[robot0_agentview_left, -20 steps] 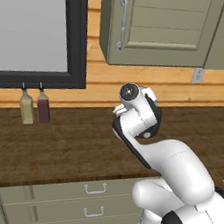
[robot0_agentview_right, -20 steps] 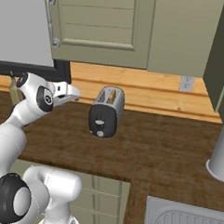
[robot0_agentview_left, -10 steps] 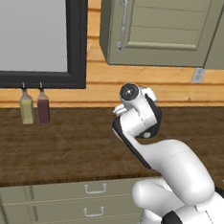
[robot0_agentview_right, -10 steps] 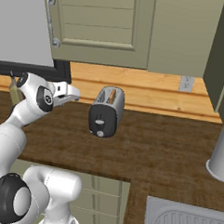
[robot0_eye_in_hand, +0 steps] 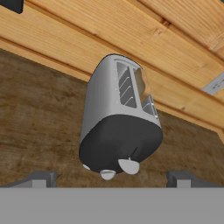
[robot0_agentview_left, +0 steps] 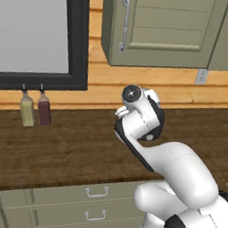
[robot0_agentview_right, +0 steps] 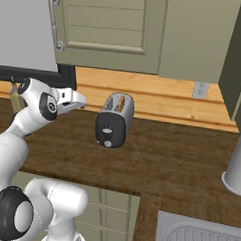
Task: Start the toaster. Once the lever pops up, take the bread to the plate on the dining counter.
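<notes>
Right now the job is at its waiting step: the toaster has been started. Going left to right in the right base view, one small bottle stands at the wall on the far left, then comes the gripper (robot0_agentview_right: 73, 100), held above the counter (robot0_agentview_right: 180, 165) and aimed toward the toaster (robot0_agentview_right: 114, 120), which sits just to its right, apart from it with a clear gap between. In the hand view the two dark fingertips (robot0_eye_in_hand: 41, 178) stand wide apart at the bottom edge with nothing between them, so the gripper is spread and empty. The toaster's black end panel faces the hand, and the lever (robot0_eye_in_hand: 129, 166) juts from its lower part beside a small pale button (robot0_eye_in_hand: 107, 174). The bread (robot0_eye_in_hand: 141, 83) sits in the slot, its tan edge poking out of the top. Further right a wall outlet (robot0_agentview_right: 200, 89) and a sink (robot0_agentview_right: 201, 237) appear. The next move, I judge, calls for keeping still until the lever pops up, then taking the bread.
</notes>
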Tool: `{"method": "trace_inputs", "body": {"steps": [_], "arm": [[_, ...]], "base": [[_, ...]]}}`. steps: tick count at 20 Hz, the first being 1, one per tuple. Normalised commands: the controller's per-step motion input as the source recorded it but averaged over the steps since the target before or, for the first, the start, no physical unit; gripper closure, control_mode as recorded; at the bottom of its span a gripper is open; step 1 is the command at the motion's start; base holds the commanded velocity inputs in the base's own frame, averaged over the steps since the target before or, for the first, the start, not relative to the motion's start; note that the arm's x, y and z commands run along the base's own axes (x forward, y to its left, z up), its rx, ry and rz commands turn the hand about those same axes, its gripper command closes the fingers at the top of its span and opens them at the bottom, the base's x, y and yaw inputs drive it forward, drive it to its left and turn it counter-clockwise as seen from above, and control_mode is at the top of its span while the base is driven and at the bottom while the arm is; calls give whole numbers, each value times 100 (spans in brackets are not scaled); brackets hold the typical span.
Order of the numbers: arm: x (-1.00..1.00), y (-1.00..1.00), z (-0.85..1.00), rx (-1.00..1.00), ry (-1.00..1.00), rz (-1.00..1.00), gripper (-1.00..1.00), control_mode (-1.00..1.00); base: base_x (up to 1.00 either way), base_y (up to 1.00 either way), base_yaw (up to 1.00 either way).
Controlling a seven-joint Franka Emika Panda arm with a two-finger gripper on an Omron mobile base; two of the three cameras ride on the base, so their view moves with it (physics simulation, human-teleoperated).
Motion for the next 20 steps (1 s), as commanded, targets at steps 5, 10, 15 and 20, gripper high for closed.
{"method": "trace_inputs", "body": {"steps": [5,10,15,20], "arm": [[0,0,0,0,0,0,-100,-100],[0,0,0,0,0,0,-100,-100],[0,0,0,0,0,0,-100,-100],[0,0,0,0,0,0,-100,-100]], "base": [[0,0,0],[0,0,0],[0,0,0],[0,0,0]]}}
